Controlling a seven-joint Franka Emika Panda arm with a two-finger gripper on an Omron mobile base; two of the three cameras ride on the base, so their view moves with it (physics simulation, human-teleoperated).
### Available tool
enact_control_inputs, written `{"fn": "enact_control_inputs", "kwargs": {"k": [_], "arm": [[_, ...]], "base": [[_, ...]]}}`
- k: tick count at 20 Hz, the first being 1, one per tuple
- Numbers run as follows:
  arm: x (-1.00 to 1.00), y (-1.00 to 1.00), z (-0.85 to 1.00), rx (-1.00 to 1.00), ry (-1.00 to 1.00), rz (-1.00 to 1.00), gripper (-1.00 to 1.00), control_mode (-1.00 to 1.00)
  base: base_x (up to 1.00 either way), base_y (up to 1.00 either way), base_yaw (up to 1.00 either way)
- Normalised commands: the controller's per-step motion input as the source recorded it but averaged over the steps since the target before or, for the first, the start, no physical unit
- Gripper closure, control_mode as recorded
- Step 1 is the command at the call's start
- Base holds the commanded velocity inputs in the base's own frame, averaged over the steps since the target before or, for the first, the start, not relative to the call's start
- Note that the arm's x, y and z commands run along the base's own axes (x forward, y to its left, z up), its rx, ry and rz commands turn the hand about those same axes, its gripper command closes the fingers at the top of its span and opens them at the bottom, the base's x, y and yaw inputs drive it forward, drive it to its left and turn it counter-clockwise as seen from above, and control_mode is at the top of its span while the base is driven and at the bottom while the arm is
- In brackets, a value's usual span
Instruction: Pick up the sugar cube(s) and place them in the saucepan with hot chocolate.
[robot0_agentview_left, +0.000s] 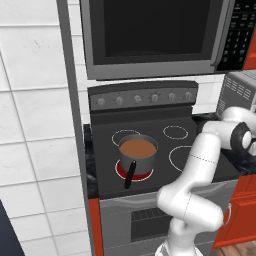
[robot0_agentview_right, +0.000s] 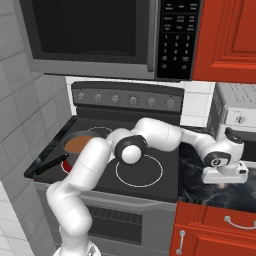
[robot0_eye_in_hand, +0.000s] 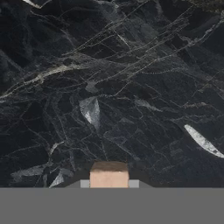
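We see a glossy black marble counter (robot0_eye_in_hand: 131, 87), a matt pale sugar cube (robot0_eye_in_hand: 109, 175), a brushed grey metal saucepan (robot0_agentview_left: 145, 161) and smooth hot chocolate (robot0_agentview_left: 137, 148).

The saucepan (robot0_agentview_left: 137, 152) sits on the front left burner (robot0_agentview_left: 134, 171) of the black stove (robot0_agentview_left: 150, 150), and that burner glows red under it. The hot chocolate (robot0_agentview_left: 137, 148) fills the pan with a flat reddish-brown surface. The pan's long black handle (robot0_agentview_left: 130, 174) points toward the front edge of the stove. Behind the cooktop runs a grey panel with a row of knobs (robot0_agentview_left: 145, 97). A microwave (robot0_agentview_left: 155, 35) hangs above. White tiles (robot0_agentview_left: 35, 125) cover the wall at left. The white arm (robot0_agentview_left: 200, 175) rises from the lower right and bends away to the right, over the red cabinets (robot0_agentview_left: 240, 205).
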Motion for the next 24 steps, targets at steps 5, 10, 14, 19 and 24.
{"fn": "enact_control_inputs", "kwargs": {"k": [5,10,14,19,24], "arm": [[-0.58,0.0,0.32,0.02,0.0,0.07,1.0,-1.0],[-0.57,0.14,0.66,0.03,-0.03,0.08,1.0,-1.0],[-0.31,0.62,0.69,0.01,0.0,0.11,1.0,-1.0],[-0.08,0.96,0.39,0.04,-0.02,0.12,1.0,-1.0],[0.0,0.92,0.33,0.06,-0.13,0.1,1.0,-1.0]], "base": [[0.0,0.0,0.0],[0.0,0.0,0.0],[0.0,0.0,0.0],[0.0,0.0,0.0],[0.0,0.0,0.0]]}}
